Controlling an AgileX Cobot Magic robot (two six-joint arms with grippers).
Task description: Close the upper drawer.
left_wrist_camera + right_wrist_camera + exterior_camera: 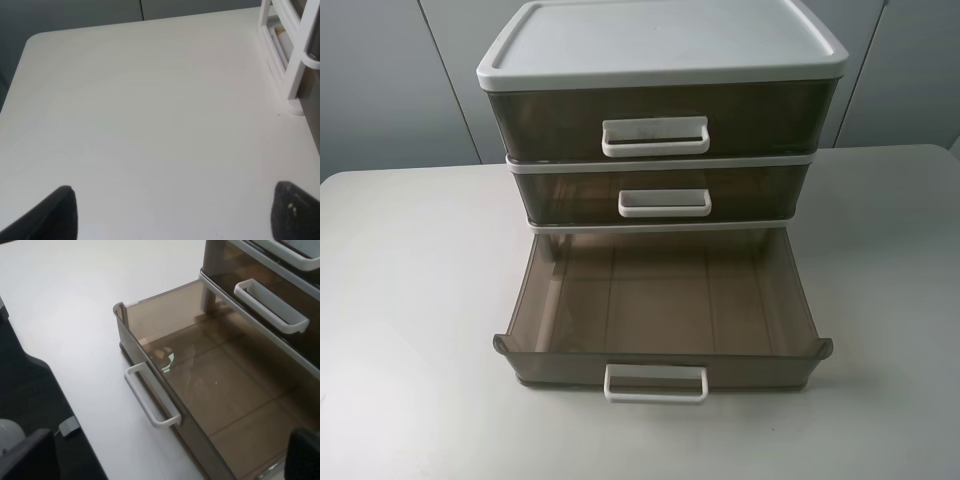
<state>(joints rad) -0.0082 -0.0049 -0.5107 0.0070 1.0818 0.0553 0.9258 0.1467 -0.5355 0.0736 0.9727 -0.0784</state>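
The left gripper [172, 215] hangs over the bare table [150, 110], its jaws spread wide and holding nothing. The right gripper [165, 460] is also wide apart and empty, to the right of the pulled-out bottom drawer [210, 390]. The upper drawer [660, 195], in the middle tier, sits pushed in.

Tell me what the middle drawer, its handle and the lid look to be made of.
The upper drawer: likely smoky-brown translucent plastic, glossy; the interior shows dimly through its front. Its handle: apparently white opaque plastic, a moulded rectangular loop with a smooth sheen. The lid: seemingly matte white plastic, with rounded moulded edges.
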